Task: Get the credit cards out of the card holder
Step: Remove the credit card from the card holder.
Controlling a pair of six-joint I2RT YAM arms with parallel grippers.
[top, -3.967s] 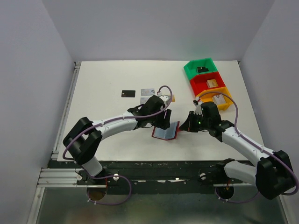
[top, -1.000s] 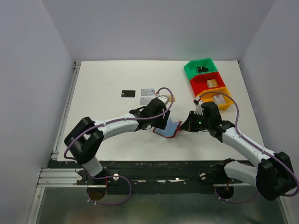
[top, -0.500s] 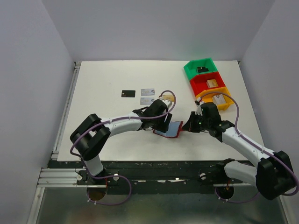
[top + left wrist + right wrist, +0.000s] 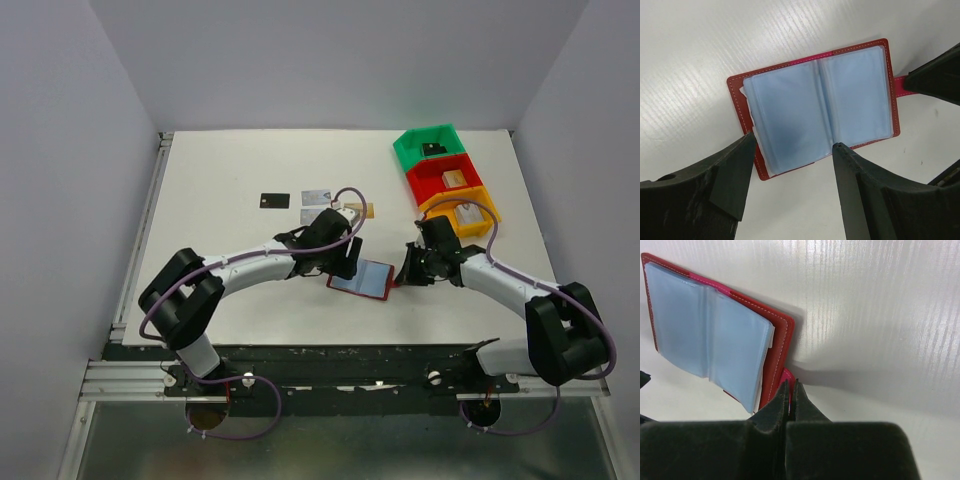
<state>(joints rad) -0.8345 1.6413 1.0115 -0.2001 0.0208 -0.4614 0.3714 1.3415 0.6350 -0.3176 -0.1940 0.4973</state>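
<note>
The card holder [image 4: 362, 280] lies open and flat on the table, its light blue lining up, and no cards show in its sleeves. It fills the left wrist view [image 4: 817, 105]. My left gripper [image 4: 343, 262] is open just above its near left edge [image 4: 792, 150] and holds nothing. My right gripper [image 4: 404, 272] is shut on the holder's red snap tab [image 4: 789, 377] at its right side. Credit cards lie on the table behind the left arm: a black one [image 4: 274, 200], two silver-grey ones [image 4: 316, 196] and a gold-tan one [image 4: 366, 210].
Green [image 4: 430, 147], red [image 4: 445, 178] and orange [image 4: 468, 213] bins with small items stand in a row at the back right, close behind the right arm. The table's front edge runs just below the holder.
The holder, tilted up a second ago, now lies flat and open. My left gripper has drawn back a little down and left. My right gripper stays on the tab.
</note>
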